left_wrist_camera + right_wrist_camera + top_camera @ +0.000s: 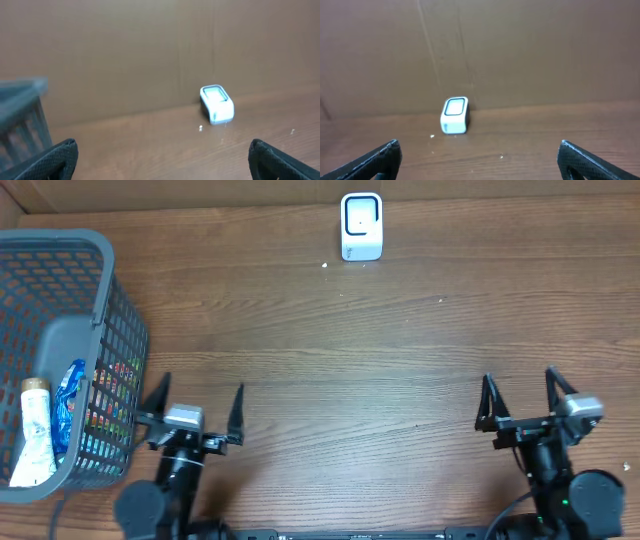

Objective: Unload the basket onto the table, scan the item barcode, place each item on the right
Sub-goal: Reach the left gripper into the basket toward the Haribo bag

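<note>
Far left: grey mesh basket (128, 330) on the wooden table (330, 350), partly cut off by the frame edge. Inside it a white tube (34, 438) with a gold cap lies along the near-left side. A blue packet (68, 392) sits just beside the tube. More colourful packaging shows through the mesh, too small to tell what it is. No barcode is readable on any item.

Left gripper (201, 392) is near the front edge, just right of the basket and not touching it. Its jaws are spread wide and empty, pointing toward the far side. In the left wrist view both fingertips (57, 159) sit at the bottom corners with bare table between them. The basket corner is blurred at the left edge.

Centre, slightly right: scanner (361, 226), a small white unit with a framed window. It stands at the far edge of the table against the cardboard wall (125, 50), well apart from both arms. A white speck (325, 265) lies just beside it, to the front-left.

Right gripper (520, 383) is near the front edge on the right side. Its jaws are also wide apart and hold nothing, over bare table. In the right wrist view the scanner sits ahead, left of centre, with the fingertips (382, 159) low in the corners.
</note>
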Available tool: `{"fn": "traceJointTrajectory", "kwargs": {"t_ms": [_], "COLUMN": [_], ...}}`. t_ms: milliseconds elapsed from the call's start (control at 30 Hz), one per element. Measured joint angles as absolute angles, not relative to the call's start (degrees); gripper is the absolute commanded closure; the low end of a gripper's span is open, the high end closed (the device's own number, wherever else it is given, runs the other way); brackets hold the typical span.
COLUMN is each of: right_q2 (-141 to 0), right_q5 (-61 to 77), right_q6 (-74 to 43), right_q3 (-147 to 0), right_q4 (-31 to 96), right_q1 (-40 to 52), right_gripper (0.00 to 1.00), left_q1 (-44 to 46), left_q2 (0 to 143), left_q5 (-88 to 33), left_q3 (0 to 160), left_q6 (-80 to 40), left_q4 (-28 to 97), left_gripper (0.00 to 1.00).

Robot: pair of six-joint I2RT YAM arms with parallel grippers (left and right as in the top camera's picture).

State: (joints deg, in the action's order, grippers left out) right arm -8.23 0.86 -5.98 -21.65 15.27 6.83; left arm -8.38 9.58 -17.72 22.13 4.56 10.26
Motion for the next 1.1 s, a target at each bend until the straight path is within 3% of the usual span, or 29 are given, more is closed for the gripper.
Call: {"fn": "traceJointTrajectory", "kwargs": {"t_ms": [200, 533, 667, 933, 1100], "right_q2": [-23.0, -48.5, -54.8, -59.1, -59.3], "right_q5": [2.2, 3.6, 4.7, 7.5, 9.0], "right_q6": [-6.0, -6.0, -6.0, -6.0, -6.0], "right_q3": [-39.0, -72.2, -79.4, -80.1, -80.1], "right_q4": [29.3, 54.0, 58.0, 60.8, 61.4], "right_q1": [6.9, 6.9, 6.8, 6.9, 6.8], "right_gripper": [0.00, 0.00, 0.00, 0.00, 0.00], "left_q1": [-8.4, -8.3, -8.3, -8.7, -14.1], "left_q2": [26.0, 64.3, 75.8, 83.5, 84.0], "left_q5": [-18.7, -20.0, -21.7, -23.2, -14.3], "left_q3": [45.6, 100.3, 116.2, 121.2, 121.3], "left_q6": [4.4, 4.6, 4.6, 3.6, -7.3], "left_q4": [25.4, 68.4, 77.9, 81.5, 82.8], "left_gripper": [0.00, 0.01, 0.01, 0.01, 0.00]}}
